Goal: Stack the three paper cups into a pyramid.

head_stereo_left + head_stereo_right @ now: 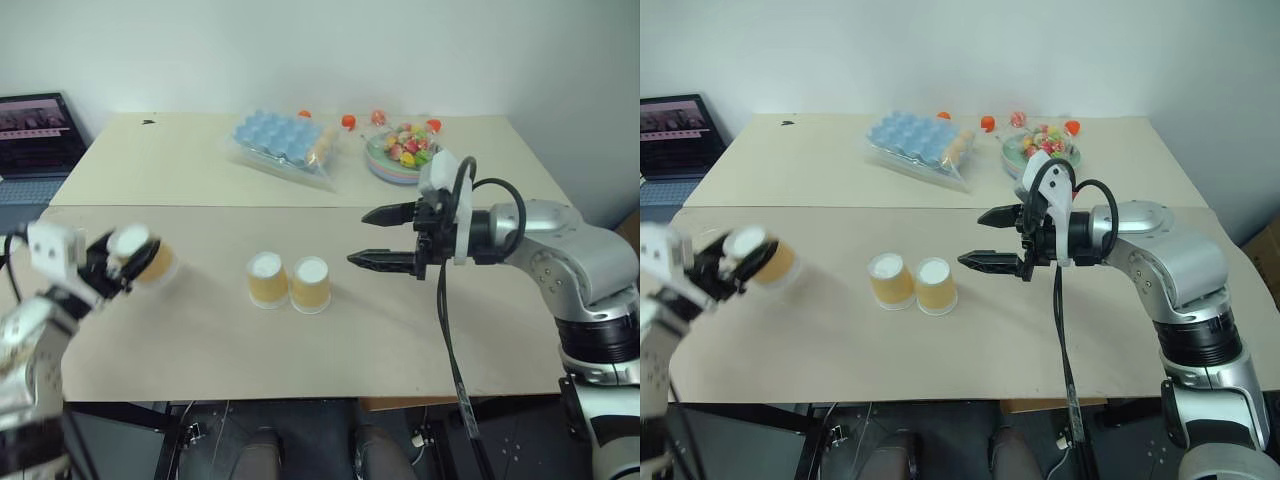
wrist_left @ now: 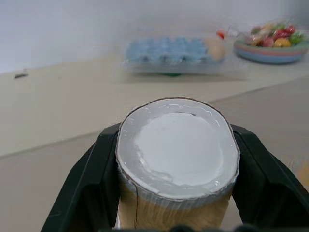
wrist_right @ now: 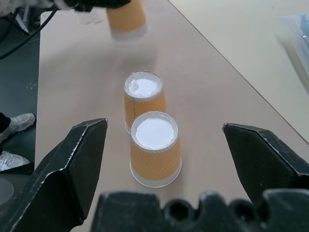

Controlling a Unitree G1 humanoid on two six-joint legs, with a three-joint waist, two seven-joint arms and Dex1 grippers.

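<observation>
**Cup in the left gripper, lower left of the frame, with the base pair off to its right**

Cup three (image 1: pixel 147 258) sat clamped in the left gripper (image 1: pixel 122 262) at the lower left of the head view, lifted clear of the table (image 1: pixel 200 340). Its black fingers (image 2: pixel 96 183) pressed both sides of the cup (image 2: pixel 177 159), and its white base faced up. It was upside down, with its long axis running nearly vertical.

The other two paper cups (image 1: pixel 267 279) (image 1: pixel 310 285) stood upside down at the middle of the frame, touching side by side with their white bases up. From the held cup they lay to the right and slightly lower in the picture, well apart from it. The left arm carried the load, so my reading was that the next move meant travelling right and setting the cup over the seam between the pair.

The right gripper (image 1: pixel 385 238) hovered just right of the pair, jaws spread wide and empty, fingertips pointing toward the cups (image 3: pixel 154 145).

The table was a pale, bare board with a seam across it. An egg tray (image 1: pixel 280 140) and a bowl of candies (image 1: pixel 400 155) sat at the upper middle and a laptop (image 1: pixel 35 130) at the upper left, against a white wall (image 1: pixel 300 50).
</observation>
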